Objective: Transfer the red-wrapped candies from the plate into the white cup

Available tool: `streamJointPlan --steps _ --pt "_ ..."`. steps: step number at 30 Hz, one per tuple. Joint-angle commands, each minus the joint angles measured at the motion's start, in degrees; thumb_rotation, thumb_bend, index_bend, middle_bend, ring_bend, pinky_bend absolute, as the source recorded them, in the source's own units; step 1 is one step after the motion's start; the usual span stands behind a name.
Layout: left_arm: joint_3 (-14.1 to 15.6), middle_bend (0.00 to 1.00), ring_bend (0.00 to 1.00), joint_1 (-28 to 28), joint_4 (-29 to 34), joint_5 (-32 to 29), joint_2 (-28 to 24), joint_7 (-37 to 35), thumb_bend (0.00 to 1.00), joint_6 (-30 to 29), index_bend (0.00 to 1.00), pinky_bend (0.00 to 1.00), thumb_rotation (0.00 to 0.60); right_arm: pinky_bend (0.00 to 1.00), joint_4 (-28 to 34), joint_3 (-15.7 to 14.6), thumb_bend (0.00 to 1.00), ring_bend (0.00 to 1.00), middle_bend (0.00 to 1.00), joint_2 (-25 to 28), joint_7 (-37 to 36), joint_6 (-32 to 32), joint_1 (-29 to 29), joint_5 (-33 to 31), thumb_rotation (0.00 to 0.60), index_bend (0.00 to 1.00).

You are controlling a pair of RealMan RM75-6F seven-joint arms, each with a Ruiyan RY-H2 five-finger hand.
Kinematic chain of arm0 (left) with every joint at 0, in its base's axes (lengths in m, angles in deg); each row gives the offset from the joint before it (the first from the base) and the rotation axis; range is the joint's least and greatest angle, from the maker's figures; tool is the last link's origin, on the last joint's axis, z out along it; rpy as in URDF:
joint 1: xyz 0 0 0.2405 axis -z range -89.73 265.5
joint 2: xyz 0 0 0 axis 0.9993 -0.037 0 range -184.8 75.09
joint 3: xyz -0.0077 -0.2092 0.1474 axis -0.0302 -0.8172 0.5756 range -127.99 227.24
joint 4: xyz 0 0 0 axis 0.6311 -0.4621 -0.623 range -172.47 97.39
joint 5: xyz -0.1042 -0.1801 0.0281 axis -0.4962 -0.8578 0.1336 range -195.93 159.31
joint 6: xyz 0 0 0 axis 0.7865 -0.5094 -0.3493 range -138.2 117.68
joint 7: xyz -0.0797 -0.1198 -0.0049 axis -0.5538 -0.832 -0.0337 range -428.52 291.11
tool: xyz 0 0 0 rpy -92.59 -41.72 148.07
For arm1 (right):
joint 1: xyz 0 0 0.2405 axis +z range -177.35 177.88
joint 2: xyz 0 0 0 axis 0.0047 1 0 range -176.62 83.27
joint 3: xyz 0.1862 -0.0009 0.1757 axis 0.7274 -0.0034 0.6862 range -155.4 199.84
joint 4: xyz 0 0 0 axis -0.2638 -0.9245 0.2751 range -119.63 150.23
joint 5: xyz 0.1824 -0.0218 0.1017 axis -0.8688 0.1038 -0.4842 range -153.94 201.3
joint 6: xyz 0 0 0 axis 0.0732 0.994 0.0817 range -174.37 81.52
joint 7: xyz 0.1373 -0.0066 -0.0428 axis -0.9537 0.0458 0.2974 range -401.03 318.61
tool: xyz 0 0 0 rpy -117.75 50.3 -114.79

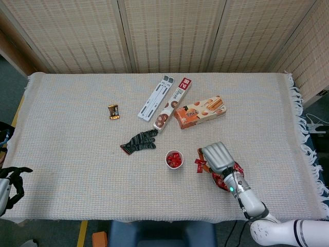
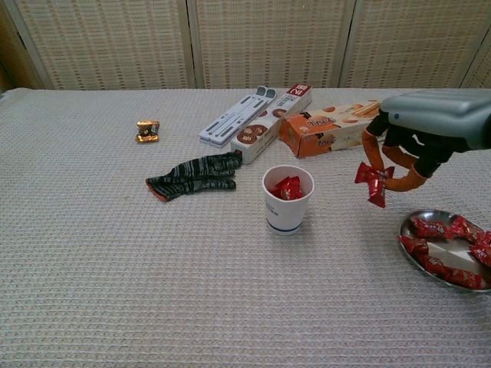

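Observation:
My right hand (image 2: 418, 138) (image 1: 218, 156) hangs above the cloth between the white cup (image 2: 288, 199) (image 1: 174, 159) and the metal plate (image 2: 410, 251) (image 1: 237, 170). Its fingertips pinch one red-wrapped candy (image 2: 374, 182) (image 1: 200, 164), which dangles to the right of the cup. The cup stands upright with red candies (image 2: 289, 187) inside. Several red candies (image 2: 445, 247) lie on the plate at the right edge of the chest view. My left hand (image 1: 11, 182) rests off the table's left front corner, fingers curled with nothing in them.
A striped dark glove (image 2: 196, 175) lies left of the cup. Behind the cup lie an orange biscuit box (image 2: 337, 128), a long cookie box (image 2: 270, 124) and a grey-white flat case (image 2: 236, 116). A small brown-wrapped sweet (image 2: 147, 130) sits far left.

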Motion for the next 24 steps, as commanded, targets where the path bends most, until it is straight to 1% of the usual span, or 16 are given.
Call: streamJointPlan --steps 1,5,11,16,24 --pt "-0.04 0.24 0.27 -0.03 -0.03 -0.07 -0.04 -0.21 0.42 -0.04 0.34 0.28 0.600 1.00 0.23 1.65 0.31 0.79 0.82 -2.68 2.19 -0.26 2.38 -2.31 0.600 0.59" --pt "-0.10 0.24 0.27 -0.05 -0.08 -0.16 -0.15 -0.60 0.42 -0.09 0.35 0.28 0.600 1.00 -0.11 2.47 0.31 0.79 0.82 -5.41 4.02 0.65 4.46 -4.00 0.600 0.60" --pt "-0.11 0.24 0.27 -0.10 -0.14 -0.09 -0.24 -0.99 0.42 -0.22 0.34 0.28 0.600 1.00 -0.84 3.04 0.31 0.79 0.82 -7.73 4.62 1.43 6.32 -5.24 0.600 0.60" --pt "-0.10 0.24 0.27 -0.04 -0.17 -0.04 -0.22 -0.91 0.42 -0.13 0.34 0.28 0.600 1.00 -3.65 3.94 0.31 0.79 0.82 -10.01 4.65 2.13 7.84 -6.21 0.600 0.60" --pt "-0.11 0.24 0.27 -0.03 -0.17 -0.08 -0.23 -0.96 0.42 -0.10 0.35 0.28 0.600 1.00 -7.23 4.43 0.31 0.79 0.82 -12.68 4.42 2.72 9.33 -7.16 0.600 0.60"
